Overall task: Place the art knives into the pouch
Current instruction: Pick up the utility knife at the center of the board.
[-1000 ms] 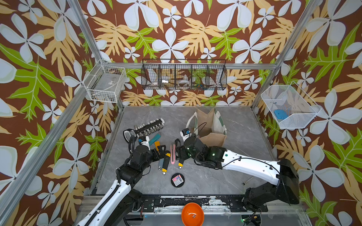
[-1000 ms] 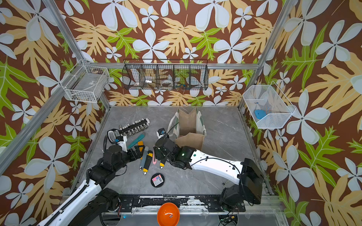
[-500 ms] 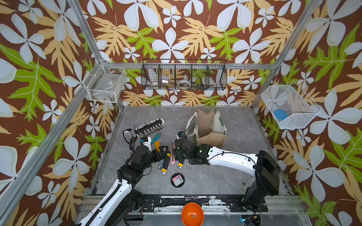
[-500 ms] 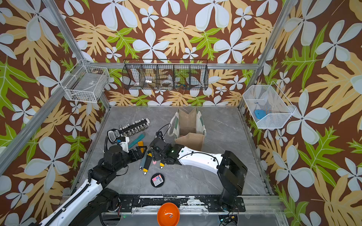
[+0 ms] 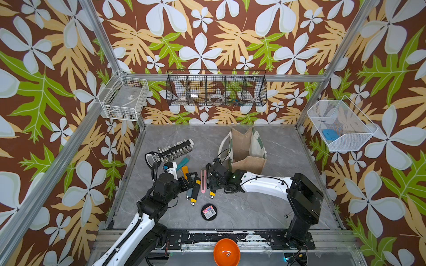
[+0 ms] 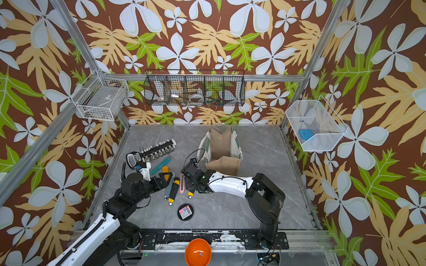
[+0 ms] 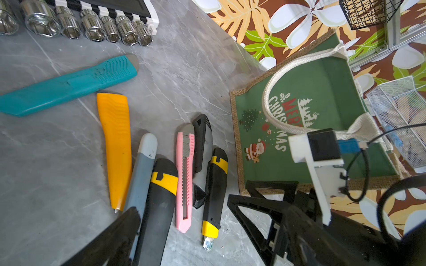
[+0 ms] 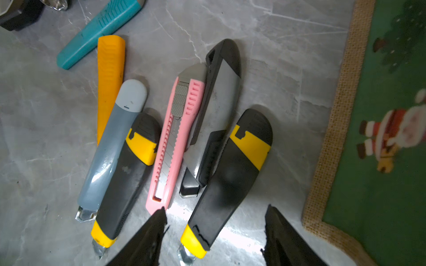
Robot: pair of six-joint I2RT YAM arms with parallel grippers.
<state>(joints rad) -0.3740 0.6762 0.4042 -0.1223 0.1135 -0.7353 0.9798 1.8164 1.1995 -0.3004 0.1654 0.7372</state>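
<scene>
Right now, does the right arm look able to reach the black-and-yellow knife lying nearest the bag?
Probably yes: its open fingers straddle the blade end of that knife, and nothing lies on it.

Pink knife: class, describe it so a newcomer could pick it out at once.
Find the tan pouch on the grey table; a row of cutters lies by its green printed side. The pink knife lies mid-row, between a black-and-yellow knife and a grey-and-black knife: slim, and the only pink one.

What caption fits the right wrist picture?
Right gripper, jaws open either side of a black-and-yellow knife, near the pouch.
</scene>
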